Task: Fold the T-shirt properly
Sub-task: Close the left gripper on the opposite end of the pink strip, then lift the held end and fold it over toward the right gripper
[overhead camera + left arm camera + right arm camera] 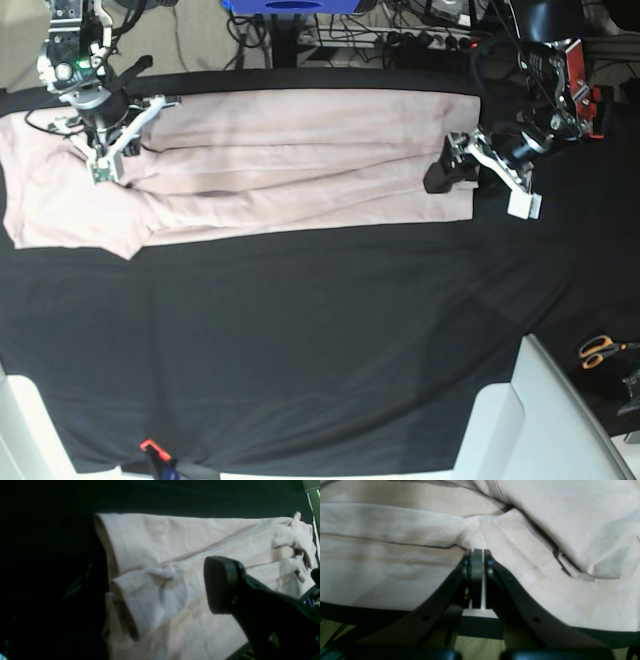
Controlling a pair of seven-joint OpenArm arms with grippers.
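Note:
The pale pink T-shirt [290, 160] lies folded into a long band across the far part of the black cloth [300, 340]. One sleeve end spreads out at the left [60, 215]. My right gripper [103, 168] sits on the shirt's left part. In the right wrist view it [477, 551] is shut, with the T-shirt [395, 575] puckered at its fingertips. My left gripper [448, 172] hangs open over the shirt's right end. In the left wrist view one black finger [221, 585] hovers above the T-shirt [155, 545]; the other finger is lost in the dark.
Orange-handled scissors [598, 350] lie at the right edge. A white surface [540, 430] juts in at the bottom right. Cables and equipment crowd the space behind the table [330, 30]. A small red-tipped clamp [150, 447] sits at the front edge.

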